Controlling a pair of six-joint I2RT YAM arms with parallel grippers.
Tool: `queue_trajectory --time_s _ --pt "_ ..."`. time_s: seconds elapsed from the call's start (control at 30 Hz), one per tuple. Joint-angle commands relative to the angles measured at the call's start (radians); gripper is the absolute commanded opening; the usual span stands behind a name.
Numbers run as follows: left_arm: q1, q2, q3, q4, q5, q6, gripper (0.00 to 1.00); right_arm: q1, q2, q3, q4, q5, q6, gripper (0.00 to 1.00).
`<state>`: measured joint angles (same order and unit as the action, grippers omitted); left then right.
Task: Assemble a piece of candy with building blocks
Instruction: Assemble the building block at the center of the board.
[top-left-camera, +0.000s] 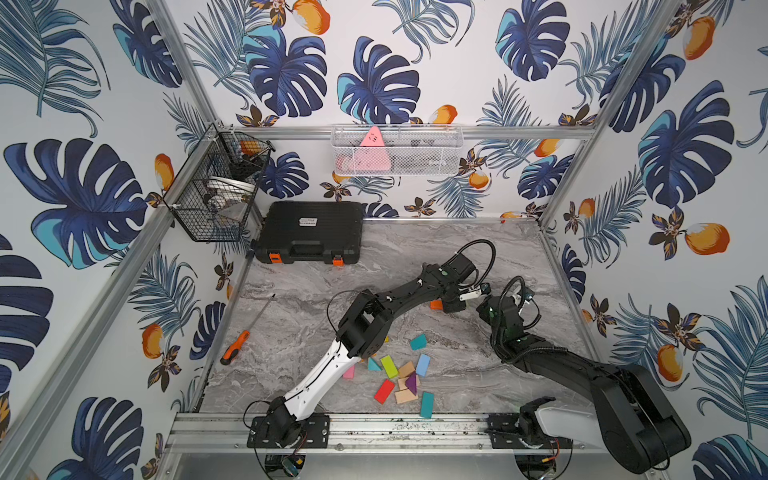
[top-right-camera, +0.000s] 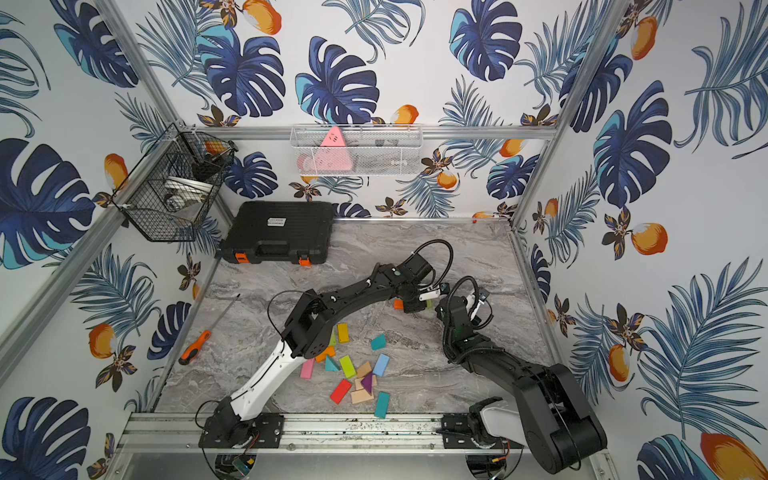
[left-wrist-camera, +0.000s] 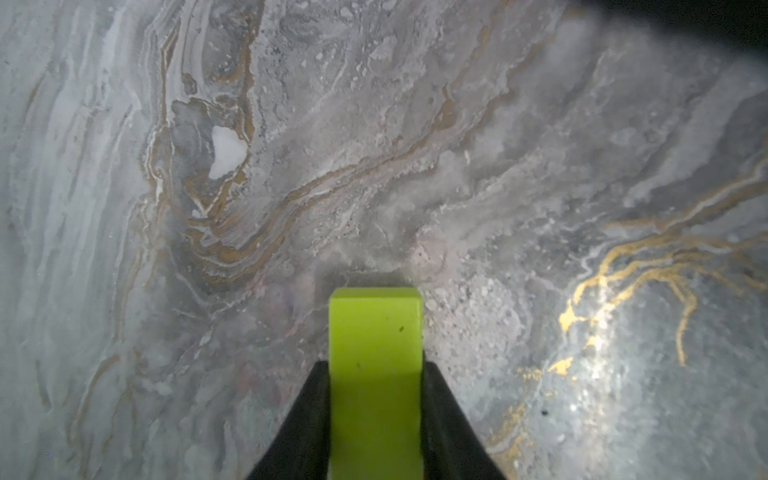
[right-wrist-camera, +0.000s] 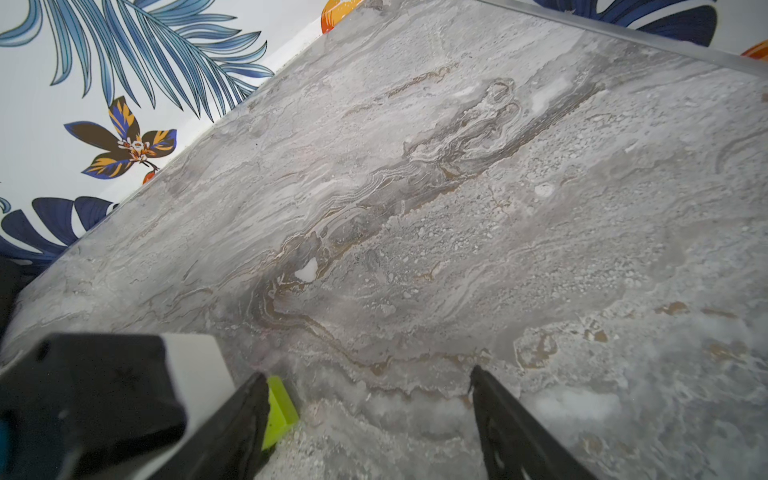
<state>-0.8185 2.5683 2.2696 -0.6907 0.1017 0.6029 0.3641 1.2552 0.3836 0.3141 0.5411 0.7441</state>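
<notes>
White basket (top-left-camera: 436, 160) on back wall: pink triangular thing (top-left-camera: 372, 141) inside, rest unclear. Wire basket (top-left-camera: 199, 216) on side wall: contents unclear. Case (top-left-camera: 309, 230) shut, at back of table (top-left-camera: 415, 257).

Left gripper (left-wrist-camera: 376, 365): clamped on lime block (left-wrist-camera: 376, 328), low over bare table. Right gripper (right-wrist-camera: 368, 372): jaws wide, empty, lime block just beside one finger. Orange block (top-left-camera: 436, 304) beside left gripper. Other blocks (top-left-camera: 401, 374) scattered near front edge, between arm bases.

We find the left arm (top-left-camera: 365, 324) white along its lower link (top-left-camera: 320, 374) and black above; the right arm (top-left-camera: 582, 374) is black, white only near its base (top-left-camera: 557, 417). Fittings noted: looping black cable (top-left-camera: 493, 254), ribbed conduit (top-left-camera: 534, 351), screwed black mounting plates (top-left-camera: 320, 428). The left gripper (left-wrist-camera: 376, 365) has black tapered fingers (left-wrist-camera: 303, 419).
</notes>
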Motion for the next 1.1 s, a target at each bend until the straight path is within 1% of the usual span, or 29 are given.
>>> queue_trajectory --time_s 0.0,0.13,0.47,0.53,0.7,0.83,0.9,0.97,1.07 --pt "-0.003 0.002 -0.011 -0.064 0.009 0.036 0.28 0.001 0.006 0.017 0.046 -0.05 -0.005 0.79" --pt "-0.003 -0.004 -0.033 -0.061 -0.003 0.038 0.31 0.001 0.006 0.016 0.051 -0.056 -0.006 0.79" --pt "-0.004 -0.02 -0.038 -0.032 -0.011 0.023 0.58 0.002 0.018 0.018 0.057 -0.07 -0.011 0.8" --pt "-0.004 -0.03 -0.043 -0.022 -0.017 0.016 0.61 0.001 0.017 0.018 0.056 -0.07 -0.011 0.8" --pt "-0.008 -0.078 -0.044 0.003 -0.016 -0.009 0.65 0.002 0.012 0.018 0.059 -0.069 -0.022 0.8" --pt "-0.016 -0.149 -0.046 0.022 -0.018 -0.046 0.67 0.002 0.0 0.013 0.07 -0.074 -0.044 0.81" --pt "-0.018 -0.213 -0.054 0.036 -0.037 -0.078 0.67 0.003 -0.008 0.007 0.081 -0.076 -0.058 0.81" --pt "-0.018 -0.28 -0.079 0.055 -0.079 -0.112 0.67 0.002 -0.014 0.006 0.077 -0.078 -0.063 0.82" --pt "-0.016 -0.434 -0.159 0.084 -0.156 -0.195 0.67 0.002 -0.025 0.005 0.084 -0.122 -0.093 0.82"
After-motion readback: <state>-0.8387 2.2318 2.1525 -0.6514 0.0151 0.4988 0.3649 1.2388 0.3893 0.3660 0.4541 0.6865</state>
